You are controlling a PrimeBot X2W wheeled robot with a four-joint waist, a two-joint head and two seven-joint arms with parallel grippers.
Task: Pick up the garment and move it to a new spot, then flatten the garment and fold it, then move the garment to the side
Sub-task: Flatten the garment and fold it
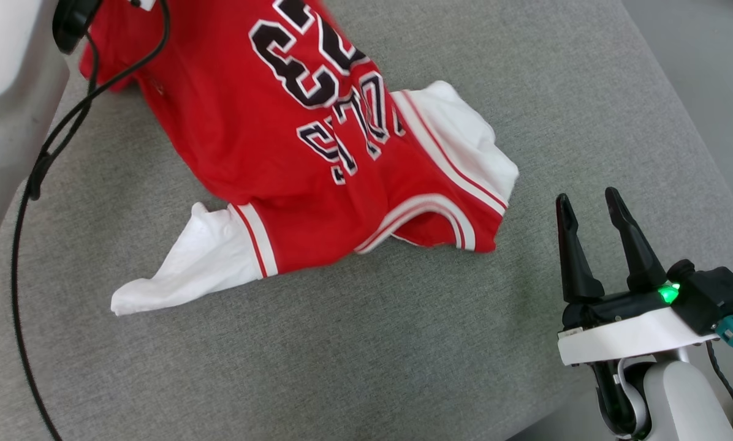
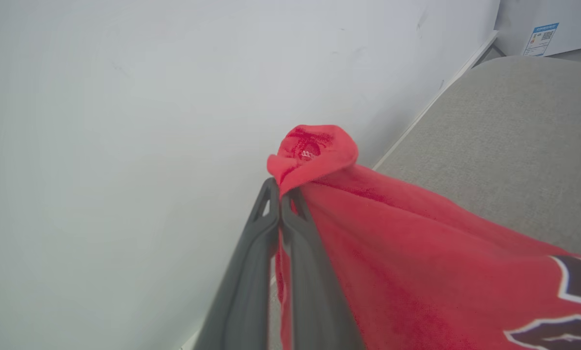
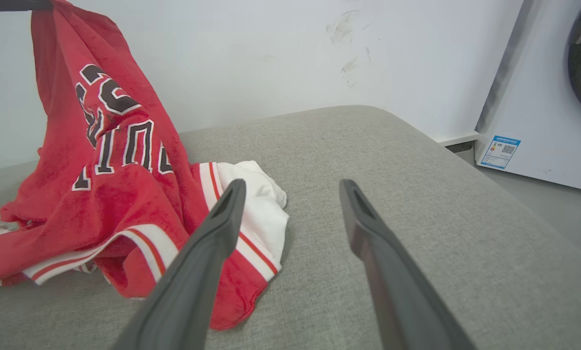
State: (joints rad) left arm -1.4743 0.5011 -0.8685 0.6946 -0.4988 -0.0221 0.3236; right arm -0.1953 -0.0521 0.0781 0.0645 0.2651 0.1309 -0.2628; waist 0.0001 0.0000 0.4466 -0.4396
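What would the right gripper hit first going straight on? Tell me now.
Probably the white wall beyond the grey cushion. The open right gripper points nearly level over the cushion, towards the wall, and the garment lies just left of its left finger. Depth is unclear, so the sleeve might brush that finger.

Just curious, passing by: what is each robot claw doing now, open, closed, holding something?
Left gripper: closed on the garment.
Right gripper: open, holding nothing.

- The garment (image 1: 268, 135) bears a black, white-edged "23"; the lettering beside it is too creased to read.
- Blue label (image 3: 502, 151) on the white appliance (image 3: 538, 87): print too small.
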